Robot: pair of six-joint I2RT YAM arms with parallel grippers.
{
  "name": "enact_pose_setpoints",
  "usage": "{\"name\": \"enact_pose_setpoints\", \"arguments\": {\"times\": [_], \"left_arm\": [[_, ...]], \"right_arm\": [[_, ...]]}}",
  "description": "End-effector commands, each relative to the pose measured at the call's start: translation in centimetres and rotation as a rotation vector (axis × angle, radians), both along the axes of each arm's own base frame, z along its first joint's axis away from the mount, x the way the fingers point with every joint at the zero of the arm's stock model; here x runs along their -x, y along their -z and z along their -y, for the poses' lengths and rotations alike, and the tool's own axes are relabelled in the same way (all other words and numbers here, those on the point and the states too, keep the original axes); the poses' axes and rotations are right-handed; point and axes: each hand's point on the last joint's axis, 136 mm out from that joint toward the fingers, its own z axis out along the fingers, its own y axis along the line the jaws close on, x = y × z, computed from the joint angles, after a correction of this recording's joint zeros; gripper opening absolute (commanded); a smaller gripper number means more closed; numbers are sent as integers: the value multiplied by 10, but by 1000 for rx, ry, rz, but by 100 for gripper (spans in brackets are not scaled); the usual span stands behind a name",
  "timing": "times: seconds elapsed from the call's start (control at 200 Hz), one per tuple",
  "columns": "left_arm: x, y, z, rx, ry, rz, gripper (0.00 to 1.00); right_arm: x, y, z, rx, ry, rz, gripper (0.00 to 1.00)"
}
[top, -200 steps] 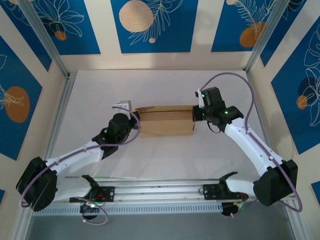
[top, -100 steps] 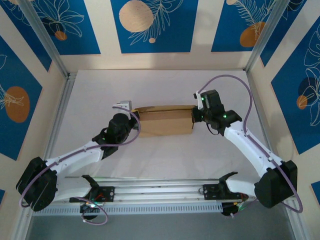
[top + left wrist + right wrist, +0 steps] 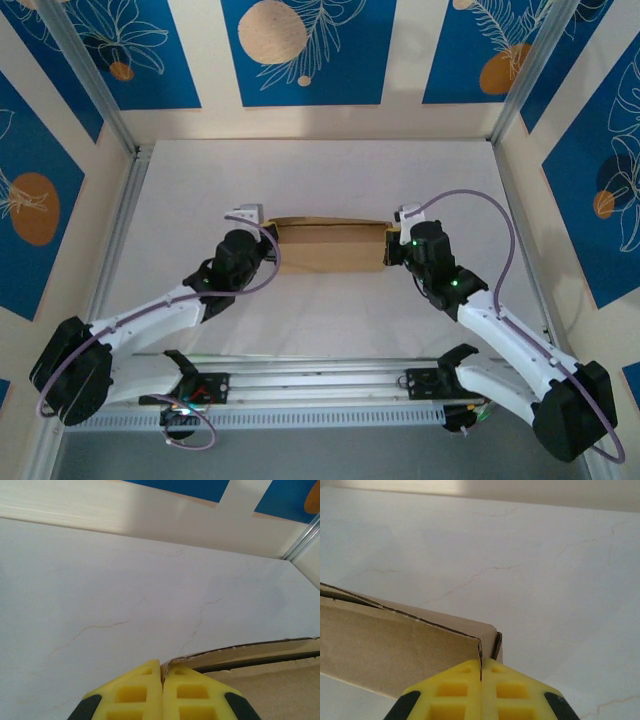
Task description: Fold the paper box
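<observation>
The paper box [image 3: 330, 248] is a brown cardboard shape held up by both grippers above the middle of the white table, with its long walls partly raised. My left gripper [image 3: 270, 243] is at the box's left end, shut on the corner edge. In the left wrist view the yellow fingers [image 3: 135, 692] pinch a thin cardboard edge, and the paper box [image 3: 270, 667] runs off to the right. My right gripper [image 3: 391, 246] is at the right end, shut on the end wall. In the right wrist view its gripper [image 3: 481, 663] clamps the corner of the paper box [image 3: 395, 647].
The white table [image 3: 320, 170] stretches behind and in front of the box. Metal frame posts [image 3: 120, 200] stand along both sides, with blue patterned walls behind them. A rail with the arm bases [image 3: 320, 385] runs along the near edge.
The right arm has swung down and toward the near side, and its wrist now sits lower beside the box's right end. The box looks flatter. The left arm has barely moved.
</observation>
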Motion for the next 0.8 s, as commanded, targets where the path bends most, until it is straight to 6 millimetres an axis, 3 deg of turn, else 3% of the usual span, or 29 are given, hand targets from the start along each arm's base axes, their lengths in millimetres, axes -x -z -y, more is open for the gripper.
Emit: {"name": "enact_pose_setpoints", "arguments": {"times": [0.0, 0.19, 0.53, 0.795], "left_arm": [[22, 68, -13, -139, 18, -171, 0], [28, 84, -13, -131, 27, -200, 0], [32, 92, -12, -195, 55, -202, 0], [48, 112, -12, -265, 80, -218, 0]], "right_arm": [[8, 35, -2, -2, -10, -70, 0], [9, 42, 1, -23, 12, -81, 0], [3, 25, -4, -79, -23, -80, 5], [5, 50, -1, -99, 11, -172, 3]]}}
